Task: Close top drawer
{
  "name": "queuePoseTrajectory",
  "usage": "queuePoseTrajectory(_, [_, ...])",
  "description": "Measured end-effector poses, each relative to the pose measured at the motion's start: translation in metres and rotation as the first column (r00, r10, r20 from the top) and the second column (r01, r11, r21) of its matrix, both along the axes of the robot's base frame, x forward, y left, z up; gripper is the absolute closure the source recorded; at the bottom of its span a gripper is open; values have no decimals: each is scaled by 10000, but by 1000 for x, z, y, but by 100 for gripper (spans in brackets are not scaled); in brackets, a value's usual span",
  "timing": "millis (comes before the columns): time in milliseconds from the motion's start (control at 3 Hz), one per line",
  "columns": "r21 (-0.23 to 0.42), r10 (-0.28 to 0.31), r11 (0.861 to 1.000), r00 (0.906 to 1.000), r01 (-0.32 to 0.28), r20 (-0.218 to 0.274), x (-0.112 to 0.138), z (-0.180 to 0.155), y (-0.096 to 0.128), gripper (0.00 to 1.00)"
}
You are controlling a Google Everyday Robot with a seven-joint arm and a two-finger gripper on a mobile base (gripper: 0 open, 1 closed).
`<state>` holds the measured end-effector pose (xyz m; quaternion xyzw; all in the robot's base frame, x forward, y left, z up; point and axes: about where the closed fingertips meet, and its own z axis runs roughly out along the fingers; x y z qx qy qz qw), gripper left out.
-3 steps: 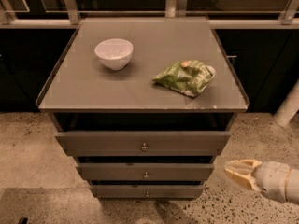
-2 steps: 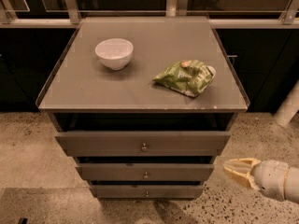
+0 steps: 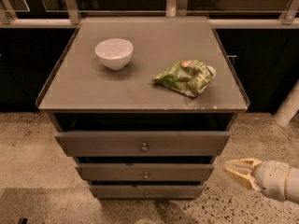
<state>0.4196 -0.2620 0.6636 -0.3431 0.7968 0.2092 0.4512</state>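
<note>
Little had shifted: the top drawer (image 3: 117, 143) still stood out, and the gripper (image 3: 233, 168) still waited low at the right.
We saw the gripper keep almost the same spot, just off the right end of the middle drawer (image 3: 177, 172) and touching nothing; we could not tell whether it was open or closed. We judged the closing push had not begun. The top drawer's inside lay in shadow, its contents hidden. On the surface (image 3: 84, 94) the white bowl (image 3: 114, 53) looked empty, and a green bag (image 3: 186, 77) lay apart from it.
</note>
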Motion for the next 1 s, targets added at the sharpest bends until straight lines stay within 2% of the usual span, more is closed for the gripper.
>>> queuePoseTrajectory(333, [0,1,10000,10000,-1,0,0,0,0,11])
queuePoseTrajectory(667, [1,2,10000,10000,-2,0,0,0,0,0])
queuePoseTrajectory(1000, [1,2,10000,10000,-2,0,0,0,0,0])
